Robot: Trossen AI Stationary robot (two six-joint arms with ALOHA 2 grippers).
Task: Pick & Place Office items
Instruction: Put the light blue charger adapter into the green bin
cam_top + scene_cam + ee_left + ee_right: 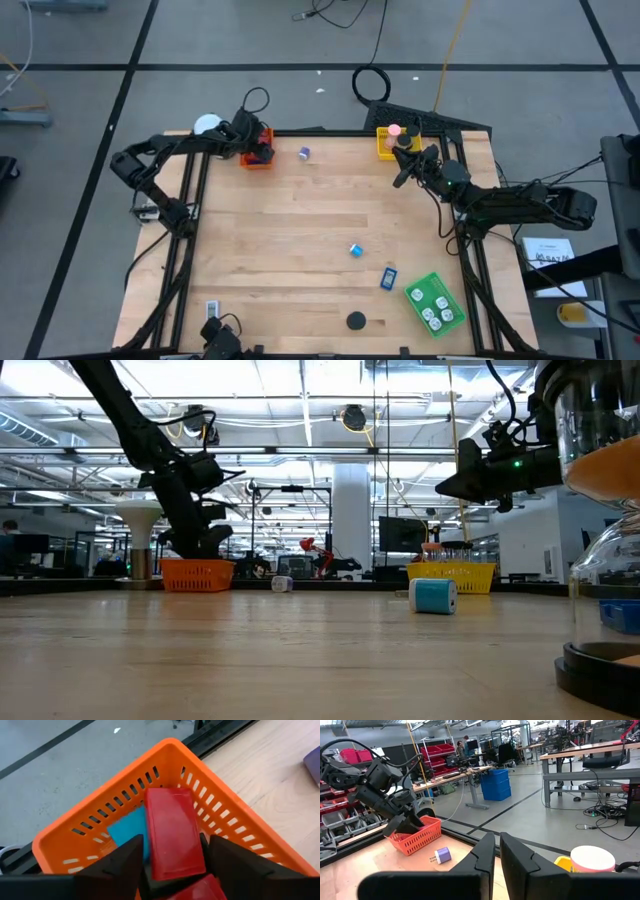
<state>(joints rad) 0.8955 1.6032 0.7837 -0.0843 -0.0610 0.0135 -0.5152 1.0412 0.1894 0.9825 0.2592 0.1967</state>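
Observation:
My left gripper (pixel 256 146) hangs over the orange tray (pixel 90 820) at the table's far left, with a red rectangle (pixel 172 832) between its fingers. A blue piece (pixel 127 827) lies on the tray floor beneath. My right gripper (pixel 403 168) is shut and holds nothing. It hovers just near of the yellow tray (pixel 384 146), which holds a pink roll (pixel 592 857). Lying loose on the table are a purple roll (pixel 304 153), a blue roll (pixel 355 250), a blue rectangle (pixel 388 279) and a black disc (pixel 356 321). My left gripper is opening around the red rectangle at its long sides, at the near end (pixel 175 867), one finger (pixel 127 862) on each side. The fingers slant down into the orange tray and lie along the piece. Its far end points at the tray's far wall. Whether it rests on the tray floor I cannot tell.
A green tray (pixel 452 296) with black-and-white pieces lies at the near right corner. A white ball-topped object (pixel 207 125) stands left of the orange tray. A small pale piece (pixel 212 308) lies near the near left corner. The middle of the table is bare wood.

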